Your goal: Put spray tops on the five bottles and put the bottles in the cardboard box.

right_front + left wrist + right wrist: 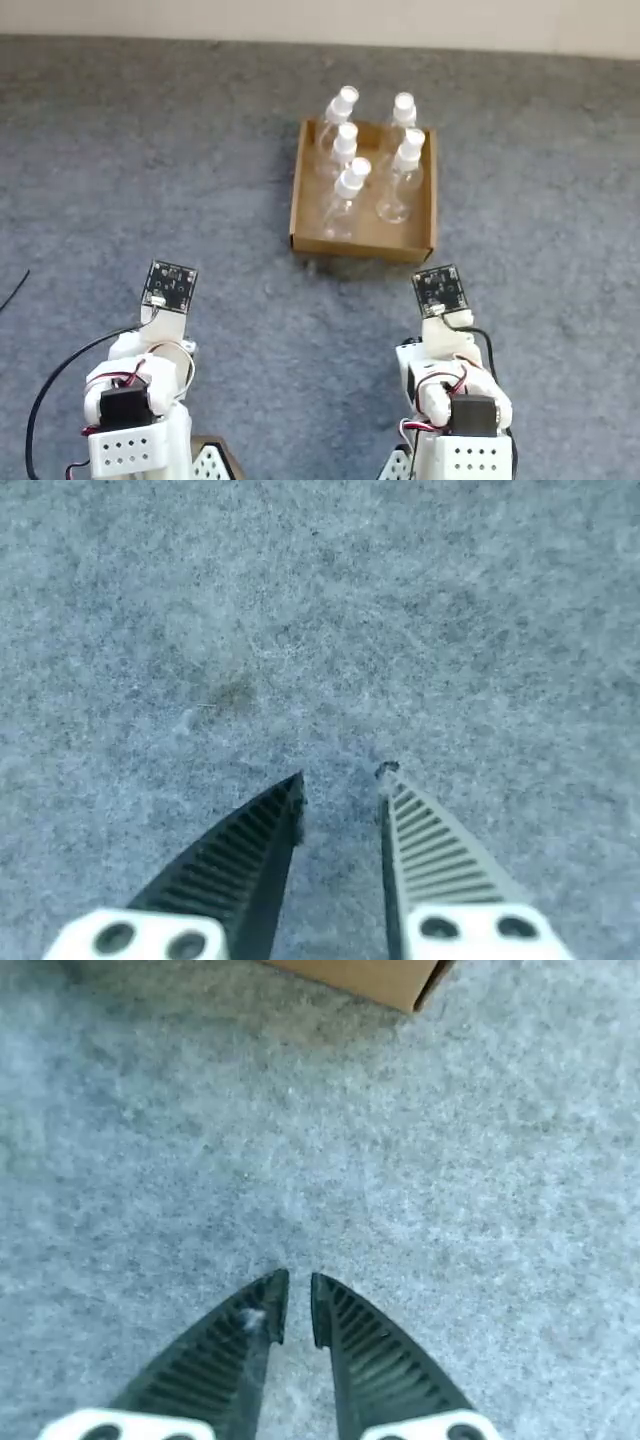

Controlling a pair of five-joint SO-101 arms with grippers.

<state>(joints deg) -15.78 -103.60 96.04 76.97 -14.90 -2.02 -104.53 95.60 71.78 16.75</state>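
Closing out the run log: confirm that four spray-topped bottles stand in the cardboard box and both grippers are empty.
Wrong count: the high view shows five spray-topped bottles in the cardboard box, not four. The left gripper and right gripper are indeed empty.

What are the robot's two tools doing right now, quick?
Left tool: open a little, holding nothing.
Right tool: nearly closed, holding nothing.

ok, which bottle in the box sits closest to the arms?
The front bottle of the three-bottle column, closest to the near wall of the cardboard box.
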